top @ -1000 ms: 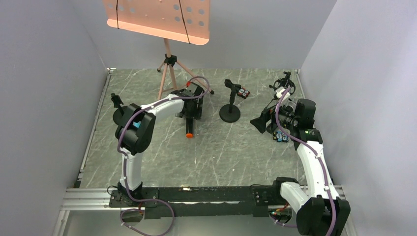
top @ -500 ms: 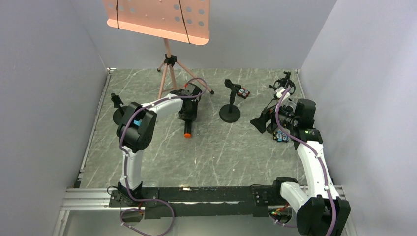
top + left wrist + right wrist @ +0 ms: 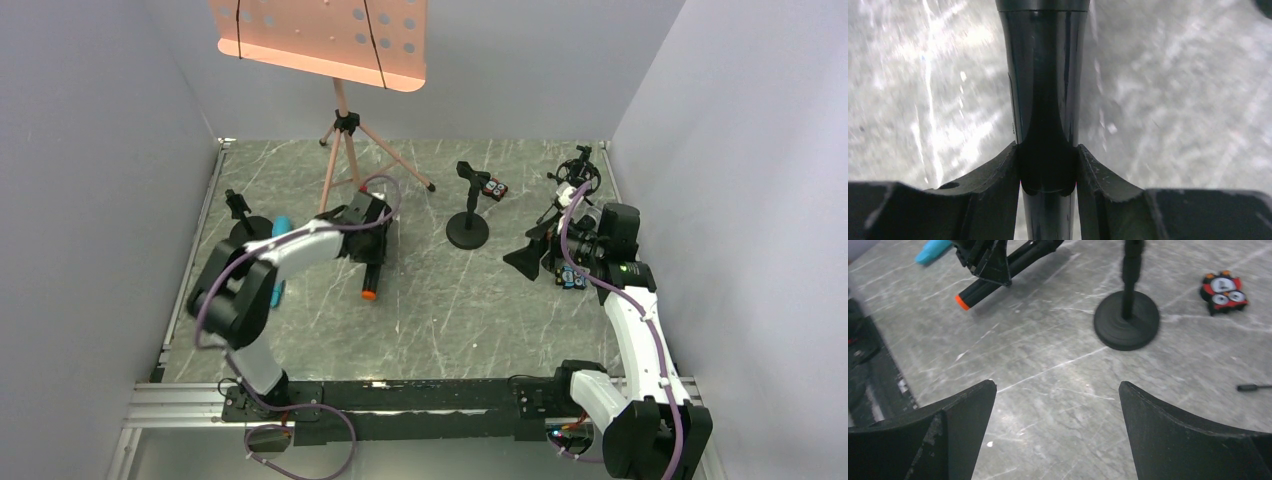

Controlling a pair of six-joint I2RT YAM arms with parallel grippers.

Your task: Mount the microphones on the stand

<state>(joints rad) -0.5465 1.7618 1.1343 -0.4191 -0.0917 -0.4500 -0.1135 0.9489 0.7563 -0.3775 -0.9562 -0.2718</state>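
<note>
1. A grey marbled table [image 3: 440, 310] sits between pale walls. A peach music stand [image 3: 340, 130] on a tripod is at the back.
2. Far left, the rounded end of the cyan-blue microphone [image 3: 282, 225] shows just behind the left arm. The middle of it is hidden, and its other end shows in front of the arm.
3. The left gripper [image 3: 1048, 150] has its jaws closed narrow on the black microphone with the orange end ring [image 3: 1045, 75]. Each finger presses a side of the glossy barrel, which runs straight out ahead of the jaws.
4. In the overhead view the orange end sticks out of those jaws toward the near edge. Whether it touches the table cannot be told.
5. A black desk microphone stand [image 3: 1126, 320] with a round base stands upright ahead of the right jaws, well apart from both grippers, with nothing in its clip.
6. A red-and-black toy block [image 3: 1223, 292] lies beyond the stand's base, ahead and to the right of the right jaws.
7. The right gripper [image 3: 1057, 384] hangs over bare table with its jaws spread wide and nothing between them.
8. A thin black rod [image 3: 1253, 387] lies to the right of those jaws.
9. Small blue blocks [image 3: 572, 278] lie just beside the right wrist.
</note>
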